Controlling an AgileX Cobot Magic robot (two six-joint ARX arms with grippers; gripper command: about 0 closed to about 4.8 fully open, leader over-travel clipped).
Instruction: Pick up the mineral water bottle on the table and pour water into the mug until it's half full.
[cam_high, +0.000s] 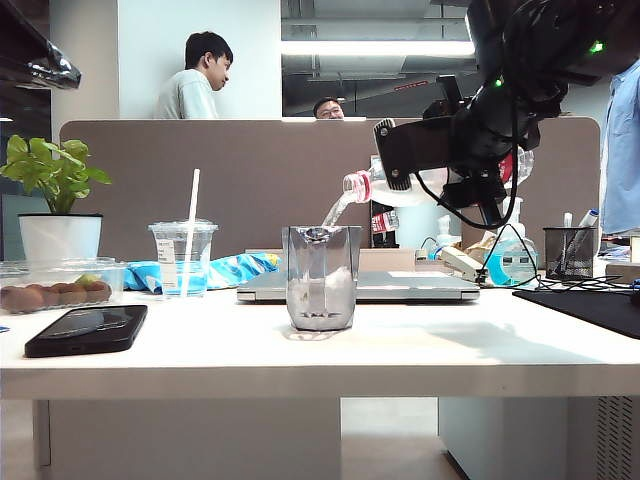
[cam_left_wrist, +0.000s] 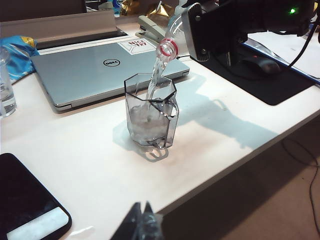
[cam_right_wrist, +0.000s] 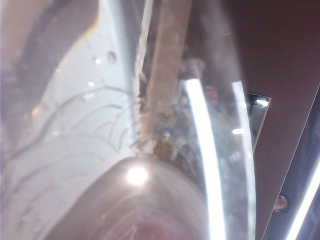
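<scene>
Bottle (cam_high: 400, 185): tilted neck-down above the mug (cam_high: 321, 277), clamped in the right gripper (cam_high: 420, 152), water streaming into the mug; mug upright on the table (cam_high: 300, 360), before a laptop (cam_left_wrist: 95, 70); left gripper (cam_left_wrist: 141, 220) raised well above the table, jaws together, holding nothing.

The mineral water bottle (cam_high: 375, 185) is thin clear plastic with a glossy label; the mug (cam_high: 321, 277) is thick faceted glass. The table (cam_high: 300, 350) looks smooth matt white (faintly sheened). The laptop (cam_left_wrist: 100, 67) has brushed silvery metal.
</scene>
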